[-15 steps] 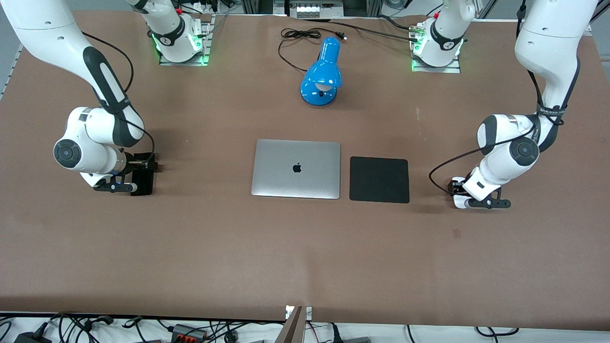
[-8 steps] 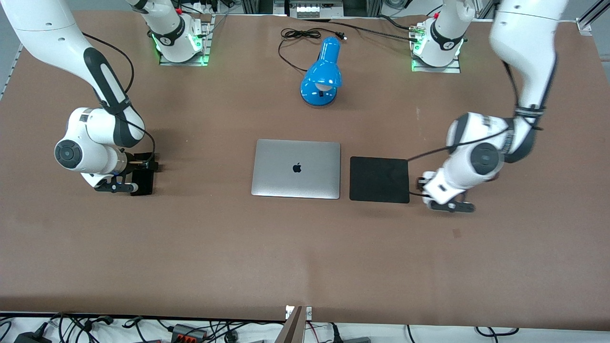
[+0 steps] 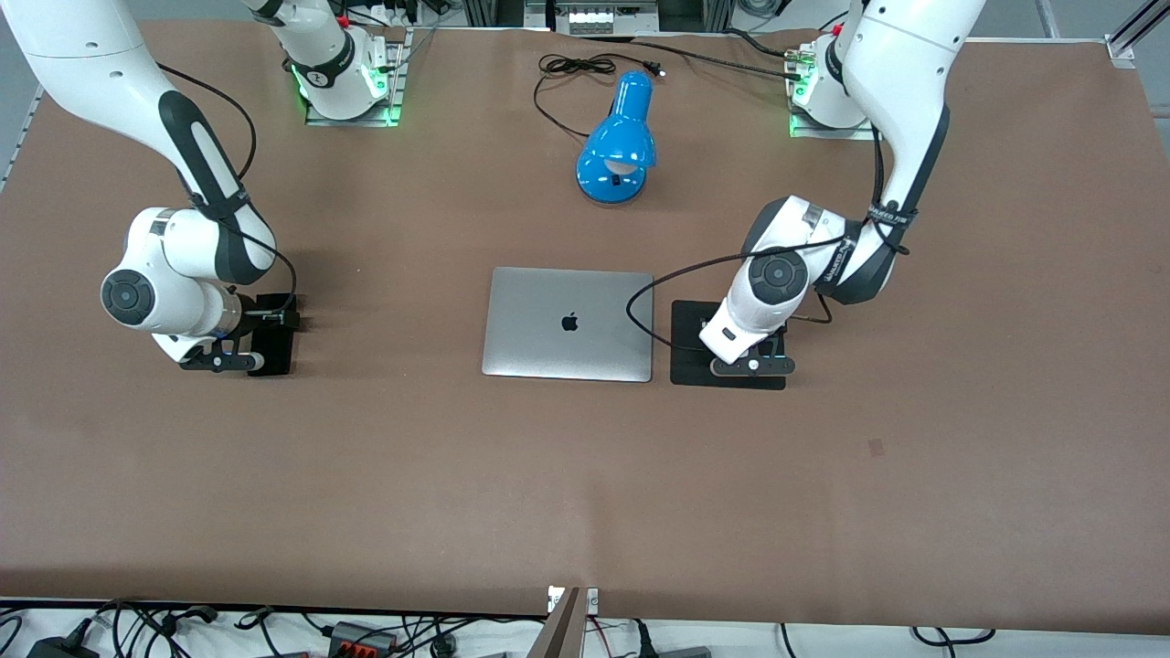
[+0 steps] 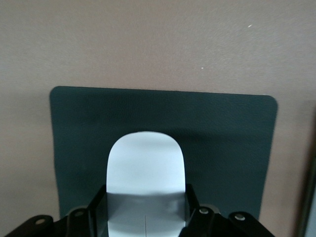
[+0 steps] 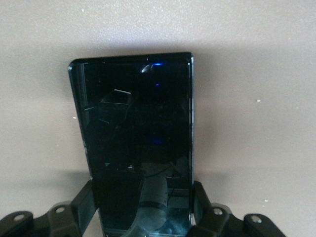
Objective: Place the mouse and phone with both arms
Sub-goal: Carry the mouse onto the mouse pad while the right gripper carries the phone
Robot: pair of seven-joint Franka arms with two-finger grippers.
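Note:
My left gripper is over the square black pad, which lies beside the laptop. In the left wrist view my left gripper is shut on the white mouse, one finger on each side, with the pad right under it. The mouse is hidden in the front view. My right gripper is low at the right arm's end of the table, shut on the black phone. In the right wrist view my right gripper grips the sides of the phone just over the brown tabletop.
A closed silver laptop lies mid-table. A blue desk lamp lies closer to the arm bases, its black cord coiled by the table edge. The left arm's black cable loops over the laptop's corner.
My left arm has swept with the mouse from the left arm's end of the table to over the black pad. My right arm has barely moved.

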